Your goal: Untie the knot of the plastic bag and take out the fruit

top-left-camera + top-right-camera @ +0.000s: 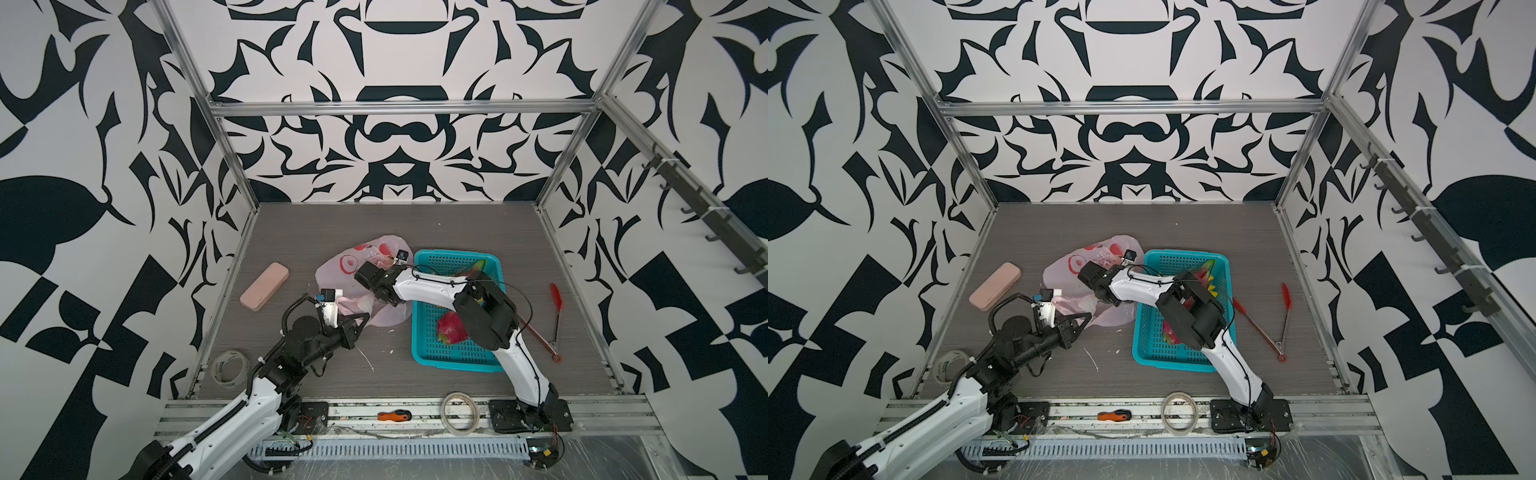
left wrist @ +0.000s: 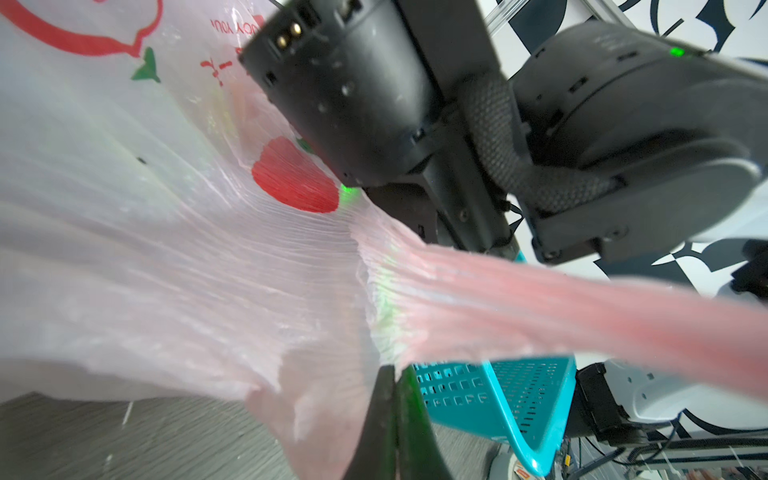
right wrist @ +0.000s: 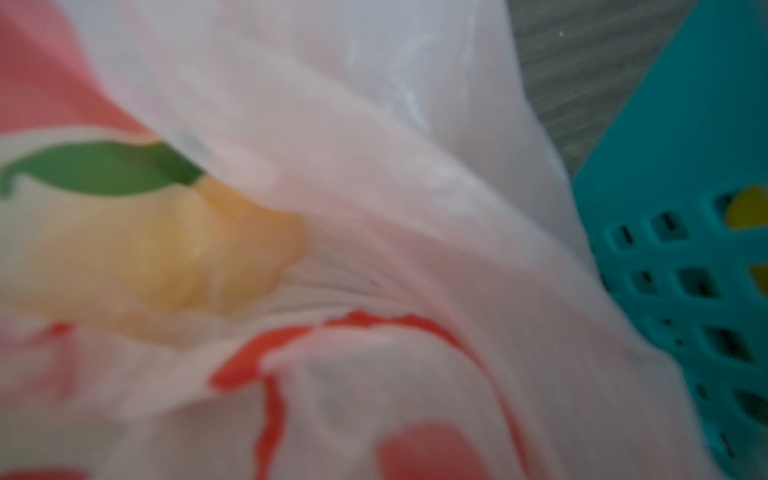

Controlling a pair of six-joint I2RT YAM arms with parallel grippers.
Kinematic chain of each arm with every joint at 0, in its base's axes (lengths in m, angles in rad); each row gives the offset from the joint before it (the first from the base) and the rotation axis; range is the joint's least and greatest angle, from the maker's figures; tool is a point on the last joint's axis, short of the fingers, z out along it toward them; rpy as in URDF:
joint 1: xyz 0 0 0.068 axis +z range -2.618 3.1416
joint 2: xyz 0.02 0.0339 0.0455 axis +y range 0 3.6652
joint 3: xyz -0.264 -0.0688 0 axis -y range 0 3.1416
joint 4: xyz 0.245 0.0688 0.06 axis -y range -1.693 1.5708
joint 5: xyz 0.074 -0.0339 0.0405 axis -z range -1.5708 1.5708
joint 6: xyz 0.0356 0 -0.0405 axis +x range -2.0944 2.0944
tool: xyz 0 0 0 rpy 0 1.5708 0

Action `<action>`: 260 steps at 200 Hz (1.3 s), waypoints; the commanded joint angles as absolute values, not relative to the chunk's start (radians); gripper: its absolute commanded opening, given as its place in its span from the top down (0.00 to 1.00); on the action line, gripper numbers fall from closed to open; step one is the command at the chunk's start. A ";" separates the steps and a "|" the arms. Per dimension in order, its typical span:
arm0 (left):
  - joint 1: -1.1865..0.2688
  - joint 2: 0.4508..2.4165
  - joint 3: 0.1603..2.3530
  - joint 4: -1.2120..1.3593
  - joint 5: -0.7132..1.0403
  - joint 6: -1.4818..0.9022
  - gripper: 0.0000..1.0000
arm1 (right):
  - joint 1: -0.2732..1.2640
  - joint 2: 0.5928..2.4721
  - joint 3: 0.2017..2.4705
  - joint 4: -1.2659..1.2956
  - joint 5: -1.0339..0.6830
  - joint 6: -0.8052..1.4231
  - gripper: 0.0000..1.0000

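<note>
Plastic bag [image 1: 332, 276] lies slumped mid-table, just beside the left wall of the teal basket [image 1: 455, 362]. Left gripper [image 1: 366, 317] is clamped tight on a bunched strip [image 2: 540, 291] of the bag's edge. The left wrist view shows that strip drawn taut like a ribbon, with the film fanning out in pleats behind it. Reads as an anchor hold: it keeps the mouth lifted and stops the sack sliding while the other arm works. Right gripper [image 1: 382, 262] reaches over the basket's left wall and down onto the bag's right side. Its claw is buried in plastic, so the jaw gap and any hold cannot be told. Right wrist view, blurred, shows a pale orange fruit with a green leaf printed on the film. Knot: no tie visible anywhere, judged undone. Basket already carries one dragon fruit [image 1: 451, 328] at its near end. A second dragon fruit [image 1: 1204, 266] with banana [image 1: 1212, 277] sits at the far end, partly behind the right arm. Risk: thin film gets pinched together with any fruit.
</note>
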State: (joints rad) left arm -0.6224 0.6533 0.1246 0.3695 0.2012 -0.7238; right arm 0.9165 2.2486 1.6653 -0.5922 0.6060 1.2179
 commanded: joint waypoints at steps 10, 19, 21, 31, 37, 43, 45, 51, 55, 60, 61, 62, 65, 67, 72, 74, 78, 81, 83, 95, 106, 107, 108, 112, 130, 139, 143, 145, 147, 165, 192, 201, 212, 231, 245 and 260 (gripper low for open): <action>-0.626 0.631 0.109 0.377 0.160 -0.708 1.00 | 0.917 2.144 1.626 -0.566 0.621 1.160 0.66; -0.626 0.625 0.105 0.375 0.152 -0.707 1.00 | 0.922 2.133 1.612 -0.554 0.616 1.153 0.67; -0.625 0.623 0.105 0.374 0.152 -0.706 1.00 | 0.922 2.129 1.609 -0.552 0.614 1.151 0.68; -0.626 0.614 0.100 0.367 0.145 -0.707 1.00 | 0.925 2.115 1.590 -0.533 0.604 1.148 0.70; -0.626 0.607 0.099 0.362 0.142 -0.707 1.00 | 0.925 2.108 1.579 -0.520 0.600 1.147 0.71; -0.625 0.600 0.097 0.354 0.140 -0.707 1.00 | 0.926 2.100 1.567 -0.506 0.593 1.147 0.72; -0.626 0.597 0.097 0.352 0.138 -0.707 1.00 | 0.926 2.097 1.563 -0.502 0.592 1.147 0.72; -0.625 0.589 0.095 0.345 0.136 -0.707 1.00 | 0.927 2.090 1.554 -0.490 0.587 1.148 0.73; -0.626 0.583 0.094 0.340 0.136 -0.707 1.00 | 0.927 2.086 1.549 -0.484 0.582 1.148 0.74; -0.626 0.575 0.092 0.334 0.134 -0.707 1.00 | 0.927 2.083 1.544 -0.475 0.578 1.147 0.75; -0.625 0.574 0.092 0.333 0.134 -0.707 1.00 | 0.927 2.082 1.543 -0.474 0.577 1.147 0.75; -0.625 0.572 0.092 0.332 0.133 -0.707 1.00 | 0.927 2.081 1.542 -0.472 0.576 1.147 0.75; -0.626 0.569 0.093 0.327 0.131 -0.708 1.00 | 0.927 2.079 1.541 -0.470 0.573 1.149 0.75; -0.626 0.565 0.091 0.326 0.132 -0.708 1.00 | 0.927 2.079 1.540 -0.469 0.573 1.149 0.75; -0.626 0.558 0.089 0.322 0.130 -0.708 1.00 | 0.927 2.079 1.540 -0.466 0.573 1.149 0.74; -0.626 0.555 0.090 0.321 0.130 -0.708 1.00 | 0.927 2.078 1.541 -0.464 0.570 1.149 0.74; -0.625 0.550 0.088 0.319 0.132 -0.709 1.00 | 0.927 2.079 1.544 -0.460 0.568 1.148 0.72; -0.626 0.545 0.088 0.318 0.132 -0.709 1.00 | 0.927 2.079 1.546 -0.456 0.562 1.146 0.70; -0.626 0.543 0.087 0.316 0.133 -0.709 1.00 | 0.927 2.081 1.547 -0.452 0.559 1.145 0.69; -0.626 0.525 0.087 0.306 0.139 -0.713 1.00 | 0.926 2.089 1.558 -0.433 0.554 1.133 0.59; -0.626 0.507 0.089 0.295 0.152 -0.719 1.00 | 0.925 2.097 1.570 -0.424 0.554 1.133 0.48; -0.626 0.505 0.089 0.294 0.154 -0.719 1.00 | 0.925 2.098 1.571 -0.421 0.555 1.132 0.47; -0.626 0.503 0.090 0.294 0.155 -0.719 1.00 | 0.924 2.099 1.573 -0.419 0.554 1.132 0.46; -0.626 0.497 0.090 0.293 0.162 -0.722 1.00 | 0.924 2.101 1.577 -0.414 0.552 1.133 0.43; -0.626 0.463 0.090 0.277 0.183 -0.728 1.00 | 0.916 2.118 1.604 -0.404 0.541 1.137 0.32; -0.626 0.450 0.090 0.265 0.192 -0.727 1.00 | 0.913 2.128 1.621 -0.406 0.535 1.138 0.29; -0.626 0.446 0.088 0.260 0.193 -0.727 1.00 | 0.913 2.130 1.626 -0.407 0.534 1.139 0.27; -0.626 0.442 0.088 0.257 0.195 -0.727 1.00 | 0.912 2.132 1.630 -0.407 0.535 1.140 0.26; -0.626 0.441 0.087 0.256 0.198 -0.727 1.00 | 0.911 2.132 1.632 -0.408 0.534 1.141 0.24; -0.626 0.422 0.081 0.244 0.205 -0.727 1.00 | 0.904 2.143 1.648 -0.399 0.528 1.150 0.15; -0.626 0.397 0.072 0.237 0.225 -0.735 1.00 | 0.883 2.165 1.678 -0.410 0.520 1.175 0.06; -0.626 0.387 0.070 0.229 0.227 -0.736 1.00 | 0.874 2.174 1.689 -0.423 0.519 1.191 0.05; -0.625 0.373 0.068 0.219 0.231 -0.736 1.00 | 0.863 2.186 1.699 -0.429 0.512 1.202 0.04; -0.625 0.348 0.067 0.198 0.233 -0.735 1.00 | 0.848 2.209 1.713 -0.421 0.496 1.210 0.04; -0.626 0.332 0.067 0.181 0.233 -0.735 1.00 | 0.841 2.229 1.736 -0.426 0.485 1.214 0.04; -0.626 0.315 0.067 0.162 0.231 -0.735 1.00 | 0.839 2.253 1.766 -0.451 0.488 1.221 0.06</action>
